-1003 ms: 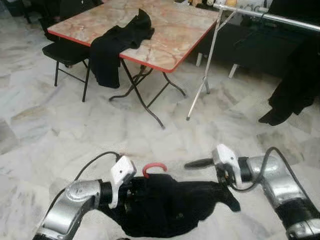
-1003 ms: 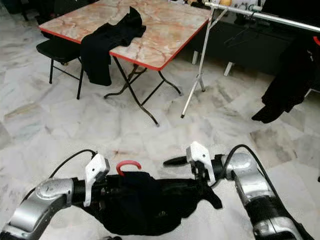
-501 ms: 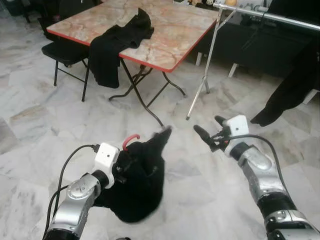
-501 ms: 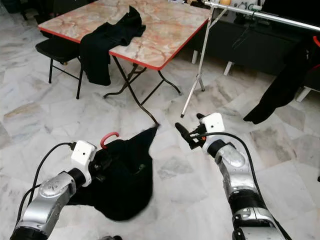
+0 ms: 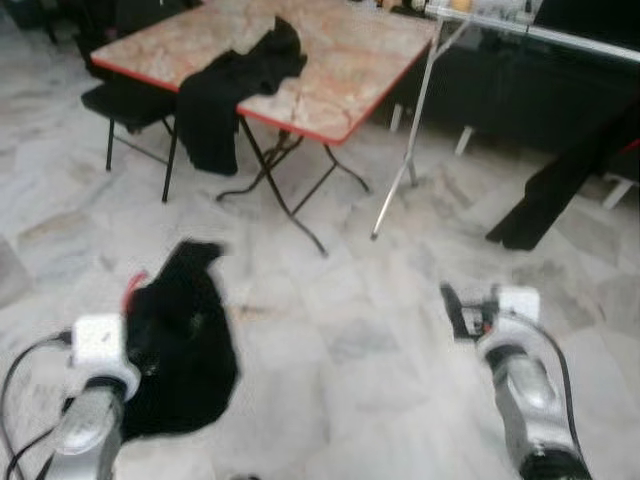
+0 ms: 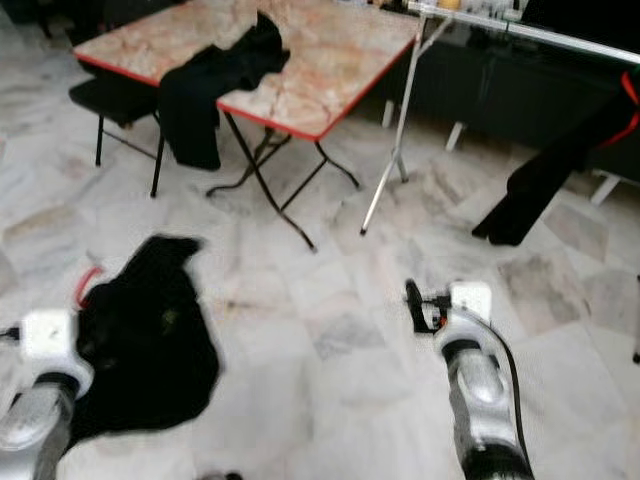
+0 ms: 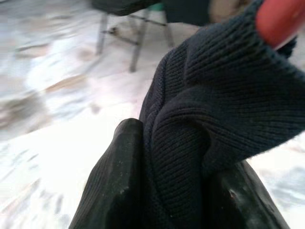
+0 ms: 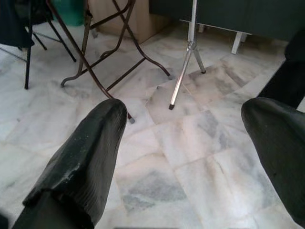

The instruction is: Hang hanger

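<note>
The left gripper has swung out to the robot's left since half a second ago, its fingers clamped on a black knit garment that carries the red hanger, whose hook peeks out beside it, low over the marble floor. The right gripper, fingers spread wide and holding nothing, has drawn back and lowered. Ahead stand the folding table, draped with another dark garment, and the clothes rack. No writing is legible.

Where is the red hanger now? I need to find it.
At the robot's left in the eye views, the red hanger peeks from the black garment clamped in the left claw.
</note>
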